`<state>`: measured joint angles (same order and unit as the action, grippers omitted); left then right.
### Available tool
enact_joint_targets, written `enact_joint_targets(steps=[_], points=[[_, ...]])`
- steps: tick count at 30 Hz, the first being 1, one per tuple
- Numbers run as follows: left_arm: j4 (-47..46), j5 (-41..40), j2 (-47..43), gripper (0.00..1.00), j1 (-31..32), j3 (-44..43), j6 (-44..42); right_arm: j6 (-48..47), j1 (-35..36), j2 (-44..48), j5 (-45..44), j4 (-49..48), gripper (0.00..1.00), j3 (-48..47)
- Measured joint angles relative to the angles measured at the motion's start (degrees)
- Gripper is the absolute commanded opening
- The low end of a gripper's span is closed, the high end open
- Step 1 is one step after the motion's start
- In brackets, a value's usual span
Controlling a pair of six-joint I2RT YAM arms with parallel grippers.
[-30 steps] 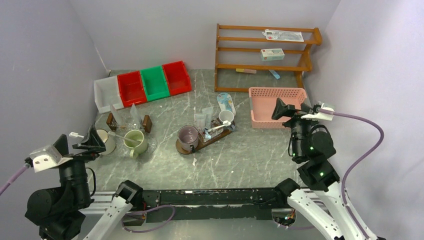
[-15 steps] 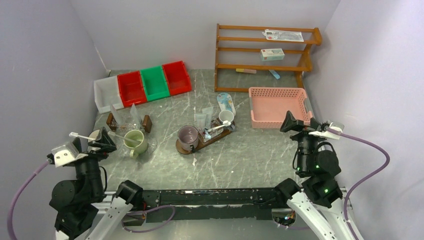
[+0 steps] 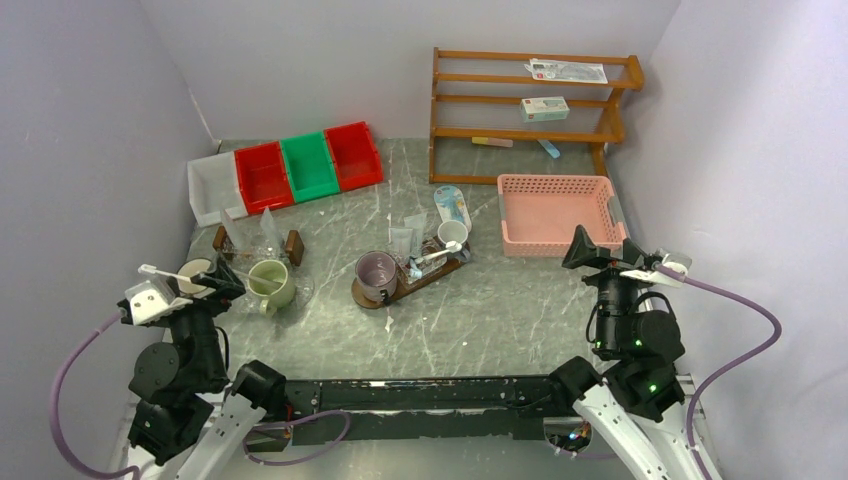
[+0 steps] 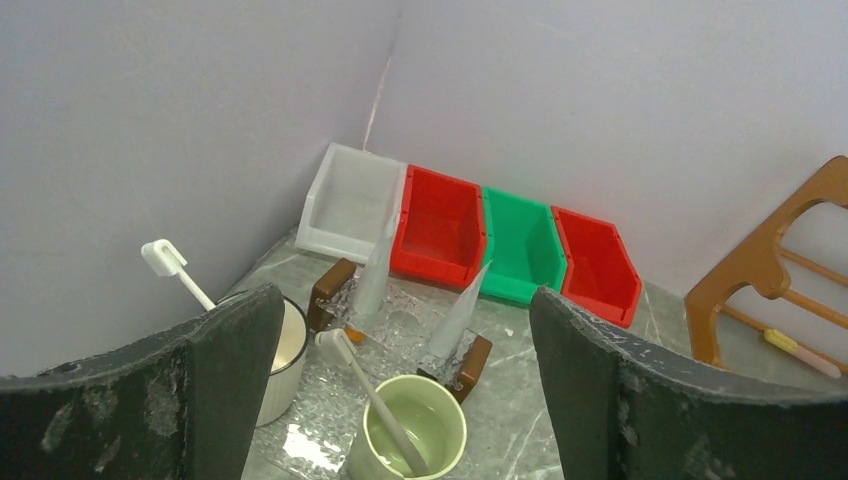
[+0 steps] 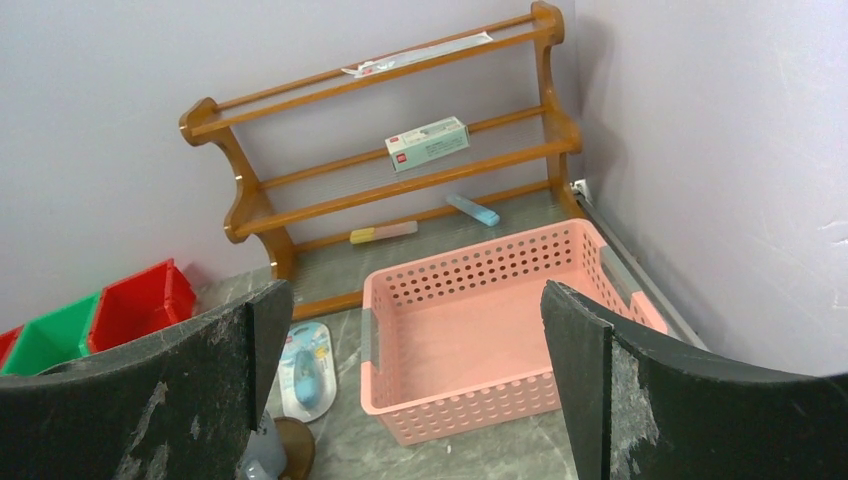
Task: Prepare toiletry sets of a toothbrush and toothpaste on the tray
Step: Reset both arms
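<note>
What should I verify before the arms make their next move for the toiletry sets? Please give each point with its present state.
1. The left end effector is open and empty: ok.
2. The right end effector is open and empty: ok.
3. The tray is in view between the two arms: ok.
4. The green mug holds a toothbrush: ok.
5. A tube is inside the green mug: not ok, it stands behind the mug.
6. The green mug stands on the tray: not ok, it is off to the left, beside the white mug.
</note>
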<state>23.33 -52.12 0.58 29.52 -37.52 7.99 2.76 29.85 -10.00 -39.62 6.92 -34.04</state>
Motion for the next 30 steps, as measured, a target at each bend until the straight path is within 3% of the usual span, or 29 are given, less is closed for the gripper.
enact_joint_targets(steps=[30], points=[[-3.63, 3.63, 0.0, 0.97, 0.0, 1.84, -1.2, -0.74, 0.0, 1.09, 1.22, -1.07, 1.0, 2.25]])
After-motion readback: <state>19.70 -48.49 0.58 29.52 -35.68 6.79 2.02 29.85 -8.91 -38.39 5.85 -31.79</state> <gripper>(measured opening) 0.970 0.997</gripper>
